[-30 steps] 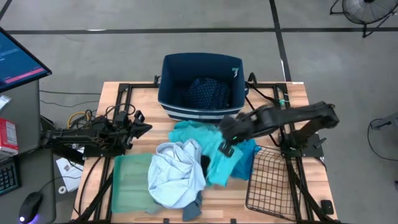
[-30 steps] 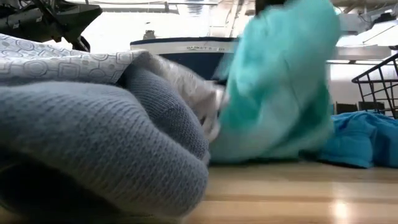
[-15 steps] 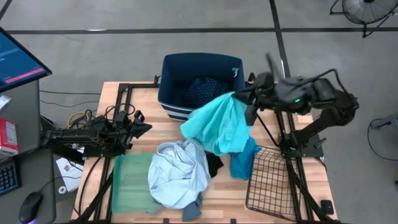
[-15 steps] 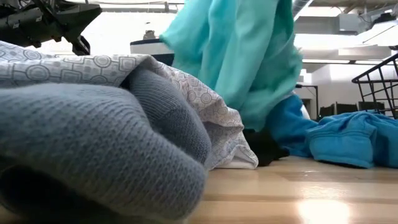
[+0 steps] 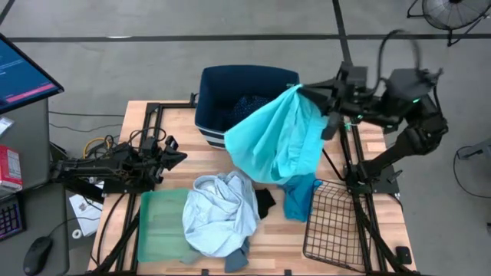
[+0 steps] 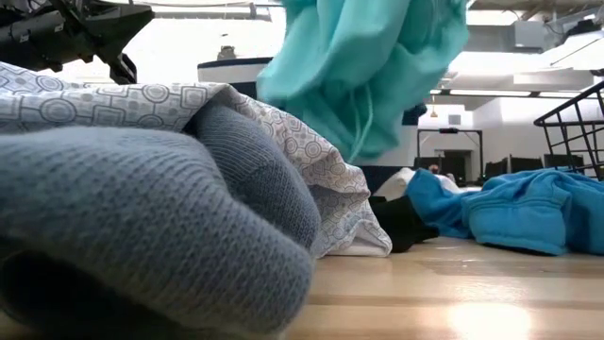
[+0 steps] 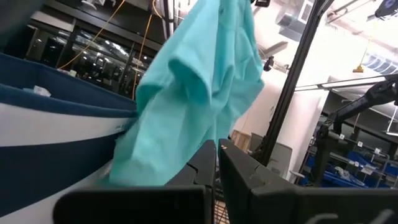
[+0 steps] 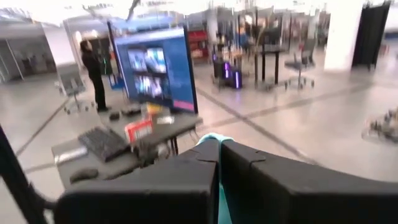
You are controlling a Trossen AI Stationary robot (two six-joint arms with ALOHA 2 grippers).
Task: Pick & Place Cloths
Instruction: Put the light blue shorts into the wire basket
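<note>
1. The turquoise cloth (image 5: 275,139) is gripped at one corner by the clenched right hand (image 5: 303,90), hung beside the navy bin (image 5: 211,103); the bright blue cloth (image 5: 301,196) lies beside the wire basket (image 5: 331,222).
2. The left hand (image 5: 178,157) is kept pinched shut, empty, at the table (image 5: 176,123) edge; the low view shows the small black cloth (image 6: 401,222) against the patterned shirt (image 6: 311,161).

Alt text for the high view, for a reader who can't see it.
Seen from above, the right end effector, shut on a turquoise cloth, holds it hanging beside the navy bin, where a navy dotted cloth lies. A pale blue-white shirt, a bright blue cloth and a wire basket rest on the table; the left end effector waits shut at the left.
</note>
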